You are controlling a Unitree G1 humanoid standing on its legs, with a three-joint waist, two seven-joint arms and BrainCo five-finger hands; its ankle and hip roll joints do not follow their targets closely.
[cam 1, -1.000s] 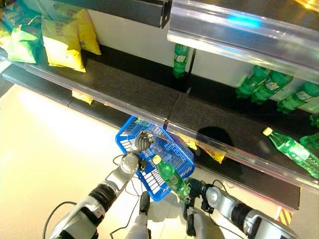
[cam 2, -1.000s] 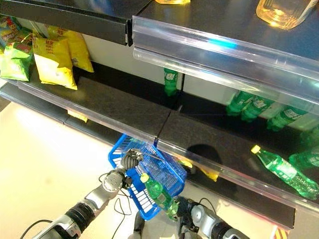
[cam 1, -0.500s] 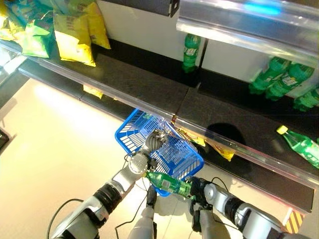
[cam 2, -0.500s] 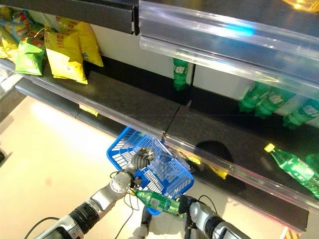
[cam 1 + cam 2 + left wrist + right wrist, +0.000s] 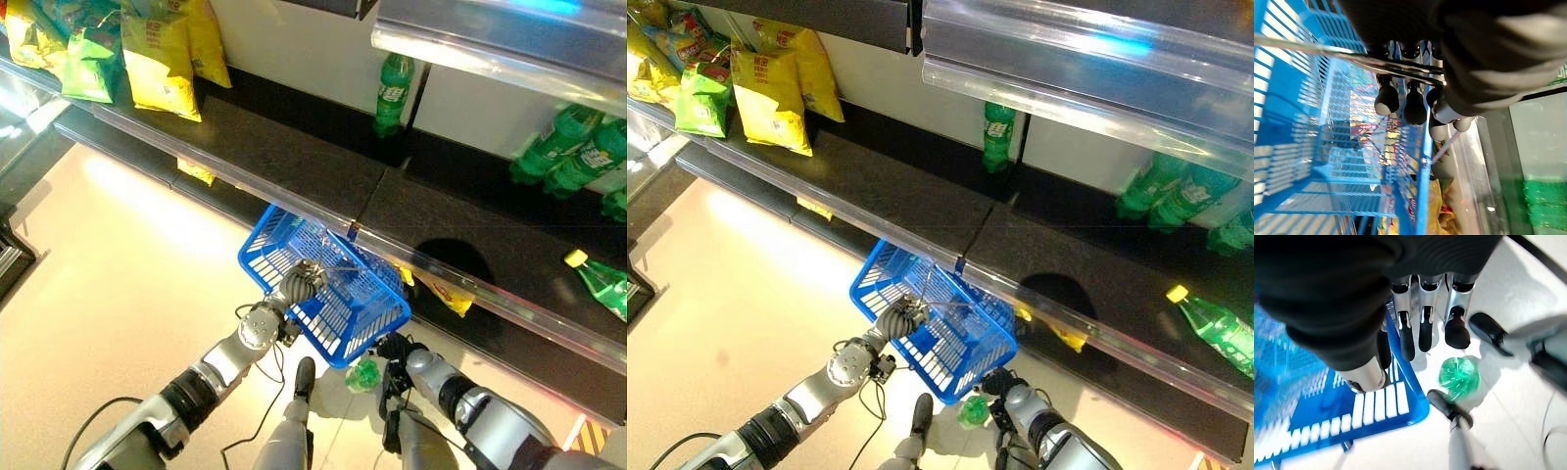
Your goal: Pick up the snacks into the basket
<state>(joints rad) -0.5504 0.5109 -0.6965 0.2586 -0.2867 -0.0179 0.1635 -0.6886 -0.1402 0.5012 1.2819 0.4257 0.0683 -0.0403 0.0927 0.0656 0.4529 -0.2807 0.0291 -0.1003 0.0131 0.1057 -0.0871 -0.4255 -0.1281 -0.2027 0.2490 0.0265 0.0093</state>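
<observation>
Left hand grips blue basket handle | right hand released | green bottle below at 5 o'clock, we note

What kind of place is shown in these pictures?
Probably a shop aisle: long dark shelves carry yellow snack bags and green bottles, and the left hand holds a blue shopping basket by its handle.
</observation>
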